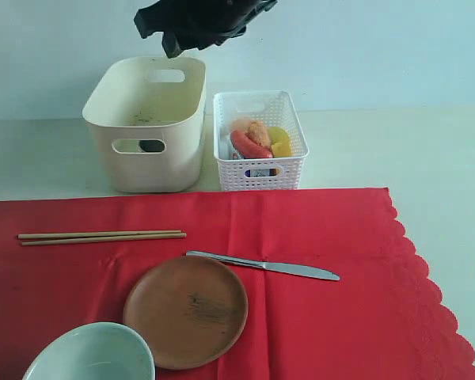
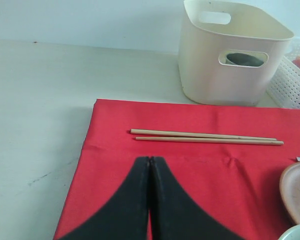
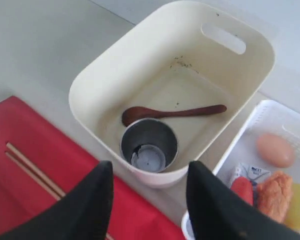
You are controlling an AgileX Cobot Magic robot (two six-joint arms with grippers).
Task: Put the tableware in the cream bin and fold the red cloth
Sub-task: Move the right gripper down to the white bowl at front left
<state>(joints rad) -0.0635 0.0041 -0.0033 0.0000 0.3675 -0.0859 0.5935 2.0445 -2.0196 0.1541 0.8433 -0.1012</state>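
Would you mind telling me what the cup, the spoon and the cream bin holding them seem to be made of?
The cup looks like steel: grey, with soft reflections. The spoon seems dark wood, matte brown. The cream bin appears smooth moulded plastic, with rounded corners and cut-out handles.

The pale green bowl (image 1: 91,352) is cut off by the exterior view's bottom edge. Through the handle cut-out of the cream bin (image 1: 182,146) only a dark patch (image 1: 151,146) shows, perhaps the steel cup (image 3: 149,145).
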